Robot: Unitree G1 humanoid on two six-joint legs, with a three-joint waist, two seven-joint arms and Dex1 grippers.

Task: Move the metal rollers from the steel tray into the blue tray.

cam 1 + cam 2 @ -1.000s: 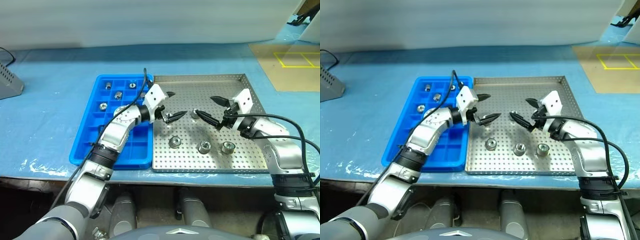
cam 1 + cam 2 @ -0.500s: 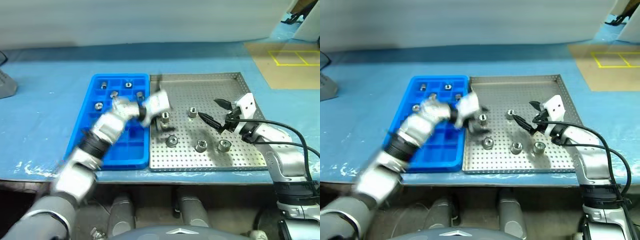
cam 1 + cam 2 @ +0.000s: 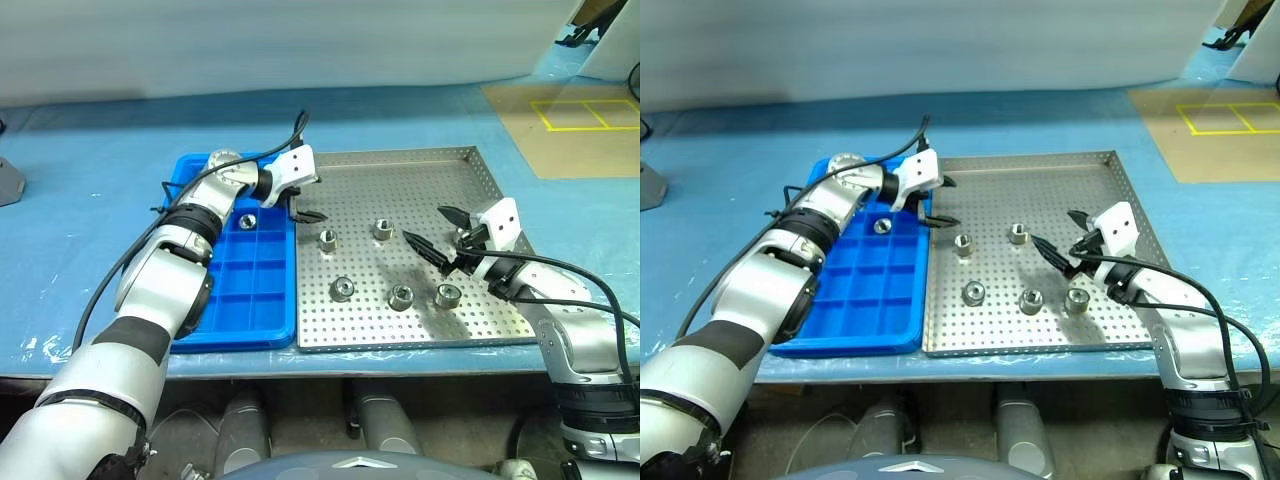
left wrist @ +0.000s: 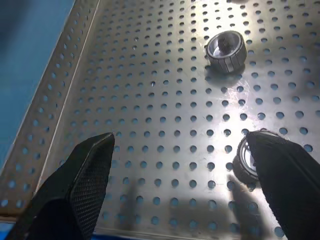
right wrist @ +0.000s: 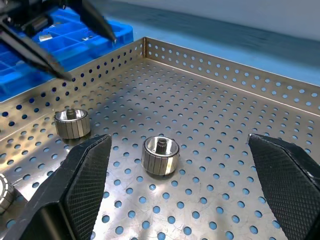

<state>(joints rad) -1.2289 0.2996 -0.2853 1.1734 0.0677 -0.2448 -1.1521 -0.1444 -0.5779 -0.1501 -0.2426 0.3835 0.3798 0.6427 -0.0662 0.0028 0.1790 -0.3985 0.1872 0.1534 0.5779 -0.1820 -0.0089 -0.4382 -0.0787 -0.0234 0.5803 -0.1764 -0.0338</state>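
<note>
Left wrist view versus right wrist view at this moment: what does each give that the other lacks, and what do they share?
The left wrist view adds the open left gripper seen from behind its own fingers, close over the perforated base. The right wrist view adds the open right gripper, the blue tray with its compartments, and the left gripper seen from across the tray. Both share the steel tray, with its holes and low rim, and metal rollers standing on it.

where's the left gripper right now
In the left eye view the left gripper hangs open at the far left edge of the steel tray, beside the blue tray, behind the nearest roller.
</note>
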